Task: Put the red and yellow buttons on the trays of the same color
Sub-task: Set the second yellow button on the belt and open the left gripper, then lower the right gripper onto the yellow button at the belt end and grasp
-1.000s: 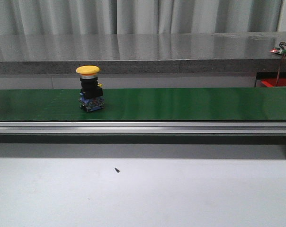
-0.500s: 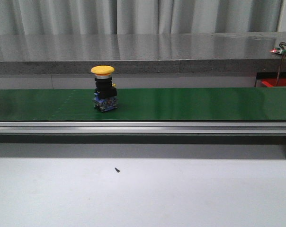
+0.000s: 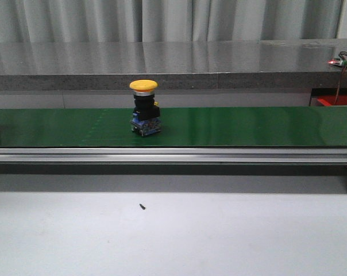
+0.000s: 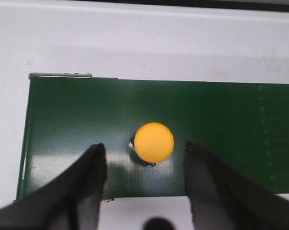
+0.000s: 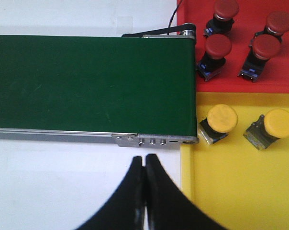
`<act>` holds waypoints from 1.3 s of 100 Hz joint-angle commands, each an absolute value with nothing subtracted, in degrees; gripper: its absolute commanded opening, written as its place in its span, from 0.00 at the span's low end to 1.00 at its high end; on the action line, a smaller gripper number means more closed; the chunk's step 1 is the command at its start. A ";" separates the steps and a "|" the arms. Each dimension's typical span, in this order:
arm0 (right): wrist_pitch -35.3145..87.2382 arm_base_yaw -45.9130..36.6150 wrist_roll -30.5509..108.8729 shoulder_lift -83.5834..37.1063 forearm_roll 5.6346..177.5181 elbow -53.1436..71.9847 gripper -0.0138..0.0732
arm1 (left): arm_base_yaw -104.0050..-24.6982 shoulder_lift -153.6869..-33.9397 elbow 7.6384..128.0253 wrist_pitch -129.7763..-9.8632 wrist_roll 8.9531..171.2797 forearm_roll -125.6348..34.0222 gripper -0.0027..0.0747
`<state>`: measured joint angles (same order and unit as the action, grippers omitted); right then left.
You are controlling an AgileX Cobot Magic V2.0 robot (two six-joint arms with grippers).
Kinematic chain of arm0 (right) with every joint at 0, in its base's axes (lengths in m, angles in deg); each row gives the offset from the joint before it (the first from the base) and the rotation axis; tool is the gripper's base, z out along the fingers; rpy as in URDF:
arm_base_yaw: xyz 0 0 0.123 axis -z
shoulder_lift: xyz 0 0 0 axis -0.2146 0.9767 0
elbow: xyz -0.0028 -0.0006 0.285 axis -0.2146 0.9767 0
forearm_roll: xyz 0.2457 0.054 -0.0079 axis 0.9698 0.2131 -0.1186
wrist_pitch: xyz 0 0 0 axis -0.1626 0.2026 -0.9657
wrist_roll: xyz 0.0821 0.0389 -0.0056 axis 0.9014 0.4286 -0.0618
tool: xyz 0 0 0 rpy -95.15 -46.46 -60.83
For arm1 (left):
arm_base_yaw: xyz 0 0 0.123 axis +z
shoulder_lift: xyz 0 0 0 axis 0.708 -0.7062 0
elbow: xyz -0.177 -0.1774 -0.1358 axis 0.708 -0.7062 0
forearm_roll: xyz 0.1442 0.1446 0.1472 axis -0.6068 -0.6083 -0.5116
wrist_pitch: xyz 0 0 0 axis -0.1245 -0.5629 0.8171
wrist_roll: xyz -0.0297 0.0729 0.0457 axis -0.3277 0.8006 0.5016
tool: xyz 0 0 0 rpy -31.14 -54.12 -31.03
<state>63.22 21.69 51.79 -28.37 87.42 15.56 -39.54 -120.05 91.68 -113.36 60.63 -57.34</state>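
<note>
yellow button [image 3: 144, 109]: upright on the green belt [image 3: 248, 126], left of middle
left gripper [image 4: 144, 158]: fingers spread wide, clear of the button
right gripper [image 5: 144, 165]: fingers pressed together, holding nothing

- Looks like an automation lab or test cell, not a home or a shop.
- Green conveyor belt [image 3: 231, 126] on an aluminium rail frame [image 3: 173, 155] crosses a plain white table [image 3: 173, 236].
- Grey stone-look counter [image 3: 162, 63] and pale curtains [image 3: 162, 20] behind it.
- Beyond the closed right gripper [image 5: 144, 163], at the belt's end: red tray [image 5: 240, 81] and yellow tray [image 5: 230, 182] holding industrial push buttons [image 5: 221, 120].
- Wired circuit board [image 3: 346, 59] with a red LED on the counter.
</note>
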 commanded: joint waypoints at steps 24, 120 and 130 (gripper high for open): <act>60.30 21.74 51.17 -29.30 88.28 14.17 0.04 | -43.15 -106.58 85.91 -112.25 61.26 -55.47 0.01; 68.60 10.89 50.71 -16.43 91.95 0.89 0.74 | -47.08 -84.83 68.27 -103.82 61.26 -55.47 0.01; 68.53 7.38 50.71 -13.26 91.95 -1.44 0.78 | -47.08 -84.83 68.27 -103.82 61.26 -55.47 0.01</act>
<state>70.65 9.91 51.52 -14.83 90.72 2.27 -46.59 -85.24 66.85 -107.79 61.23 -56.79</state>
